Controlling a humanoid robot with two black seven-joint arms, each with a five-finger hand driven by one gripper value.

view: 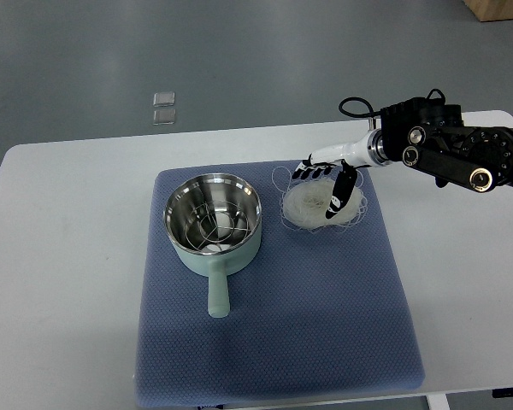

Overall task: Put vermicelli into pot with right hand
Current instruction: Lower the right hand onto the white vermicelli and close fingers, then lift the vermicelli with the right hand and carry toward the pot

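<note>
A pale green pot [214, 224] with a steel inside and a wire rack in it stands on a blue mat [274, 333], handle pointing toward me. A white nest of vermicelli [312, 207] lies on the mat just right of the pot. My right hand [329, 184] reaches in from the right edge and sits over the vermicelli's far right side. Its fingers [344, 190] are spread and point down onto the noodles without closing on them. The left arm is out of view.
The mat lies on a white table [60, 256]. Two small clear plastic pieces [163, 108] lie on the grey floor beyond the table's far edge. A cardboard box corner [500, 8] shows at the top right.
</note>
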